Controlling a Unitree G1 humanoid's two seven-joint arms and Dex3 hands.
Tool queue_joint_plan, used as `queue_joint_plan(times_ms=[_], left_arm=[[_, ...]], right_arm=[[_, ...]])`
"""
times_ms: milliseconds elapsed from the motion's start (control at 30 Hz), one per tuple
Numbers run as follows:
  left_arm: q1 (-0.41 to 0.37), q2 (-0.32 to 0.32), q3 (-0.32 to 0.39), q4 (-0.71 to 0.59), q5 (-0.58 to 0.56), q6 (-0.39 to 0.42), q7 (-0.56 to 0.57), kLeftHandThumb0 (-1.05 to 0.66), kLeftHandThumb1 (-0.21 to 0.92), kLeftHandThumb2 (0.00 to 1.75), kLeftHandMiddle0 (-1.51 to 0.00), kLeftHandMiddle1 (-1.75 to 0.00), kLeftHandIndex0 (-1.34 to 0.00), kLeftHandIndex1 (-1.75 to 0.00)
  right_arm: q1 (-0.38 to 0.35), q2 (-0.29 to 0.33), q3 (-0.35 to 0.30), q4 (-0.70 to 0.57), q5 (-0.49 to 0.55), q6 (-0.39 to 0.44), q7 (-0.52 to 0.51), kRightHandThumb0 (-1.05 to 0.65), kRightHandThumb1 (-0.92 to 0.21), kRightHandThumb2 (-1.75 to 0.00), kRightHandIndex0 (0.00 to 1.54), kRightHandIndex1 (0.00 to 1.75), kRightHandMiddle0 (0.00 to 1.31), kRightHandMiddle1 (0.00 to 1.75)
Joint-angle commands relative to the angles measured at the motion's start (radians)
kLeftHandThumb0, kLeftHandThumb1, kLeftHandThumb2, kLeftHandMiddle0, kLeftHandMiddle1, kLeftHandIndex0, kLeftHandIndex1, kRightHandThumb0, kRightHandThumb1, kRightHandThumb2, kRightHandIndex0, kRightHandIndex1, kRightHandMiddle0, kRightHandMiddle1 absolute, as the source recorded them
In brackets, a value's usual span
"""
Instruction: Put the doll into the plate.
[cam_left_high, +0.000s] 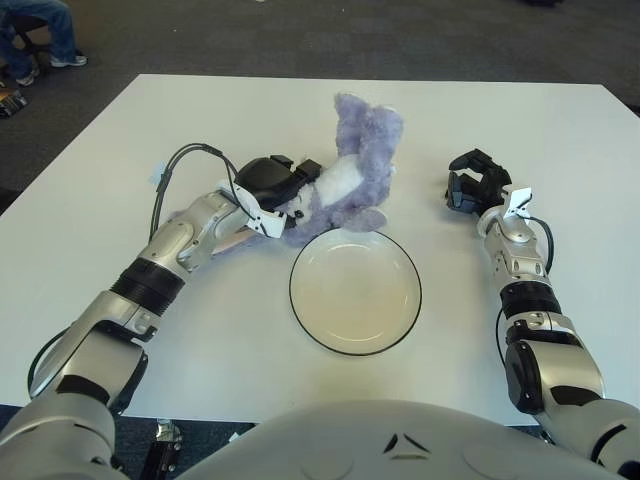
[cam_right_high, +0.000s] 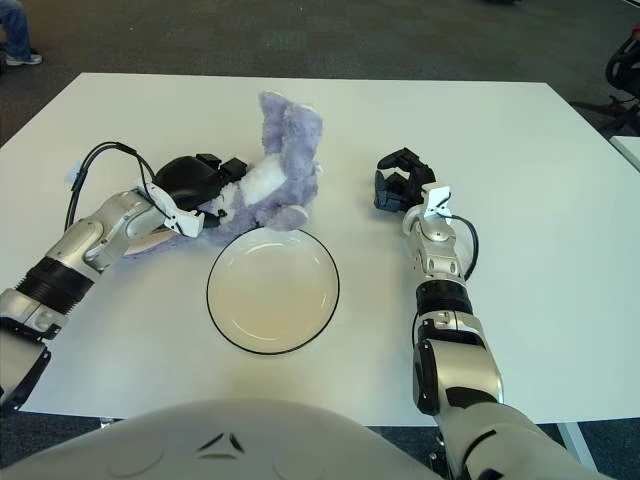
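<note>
In the left eye view, the left robot hand (cam_left_high: 283, 186) has its dark fingers curled around the head end of the doll (cam_left_high: 350, 170), a purple plush with a white belly patch. The grip sits on the doll's head, close to the white patch. The doll lies on the white surface (cam_left_high: 120, 150) just behind the plate (cam_left_high: 355, 290); its lower edge comes right up to the plate's far rim, and whether the two touch cannot be told. Its long axis runs from the held end at lower left up and away toward the upper right, with the fluffy leg end pointing to the far side of the surface and leaning slightly right. A pink-and-white part of the plush shows under the left forearm. The right robot hand (cam_left_high: 473, 181) shows to the right of the doll and beyond the plate's right side, fingers curled inward, holding nothing.

In the right eye view, the left robot hand (cam_right_high: 200, 180) again closes on the doll (cam_right_high: 282, 150) at its near left end, and a black cable (cam_right_high: 95, 160) loops above the forearm. The doll's near end sits just behind the rim of the plate (cam_right_high: 272, 290), which holds nothing. The right robot hand (cam_right_high: 400, 180) stands well apart from the doll, its fingers bent in on themselves around no object.
</note>
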Motion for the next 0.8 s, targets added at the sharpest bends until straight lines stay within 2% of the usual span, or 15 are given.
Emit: queue_joint_plan(times_ms=[0, 233, 467, 600, 767], left_arm=[[0.024, -0.004, 0.022, 0.003, 0.005, 0.021, 0.024, -0.01, 0.26, 1.39, -0.54, -1.75, -0.53, -1.75], [0.035, 0.030, 0.092, -0.107, -0.009, 0.002, 0.050, -0.01, 0.23, 1.43, -0.57, -1.75, -0.55, -1.75], [0.044, 0.019, 0.118, -0.115, -0.008, 0.005, 0.069, 0.00, 0.19, 1.46, -0.59, -1.75, -0.58, -1.75], [0.042, 0.017, 0.133, -0.113, -0.017, -0.005, 0.086, -0.01, 0.04, 1.61, -0.80, -1.75, -0.66, -1.64], [0.038, 0.012, 0.150, -0.113, -0.035, -0.012, 0.094, 0.00, -0.05, 1.72, -0.90, -1.75, -0.69, -1.66]], right_arm=[[0.040, 0.004, 0.005, 0.056, -0.006, 0.051, 0.006, -0.01, -0.26, -1.33, 0.66, 1.75, 0.53, 1.56], [0.037, 0.004, 0.004, 0.064, -0.004, 0.044, 0.010, -0.01, -0.25, -1.34, 0.66, 1.75, 0.54, 1.56], [0.033, 0.002, 0.003, 0.074, -0.005, 0.041, 0.011, -0.01, -0.25, -1.34, 0.65, 1.75, 0.53, 1.57], [0.032, 0.002, 0.003, 0.075, -0.004, 0.040, 0.013, -0.01, -0.26, -1.34, 0.65, 1.75, 0.53, 1.57], [0.031, 0.003, 0.002, 0.078, -0.001, 0.039, 0.018, -0.01, -0.26, -1.33, 0.65, 1.75, 0.53, 1.57]])
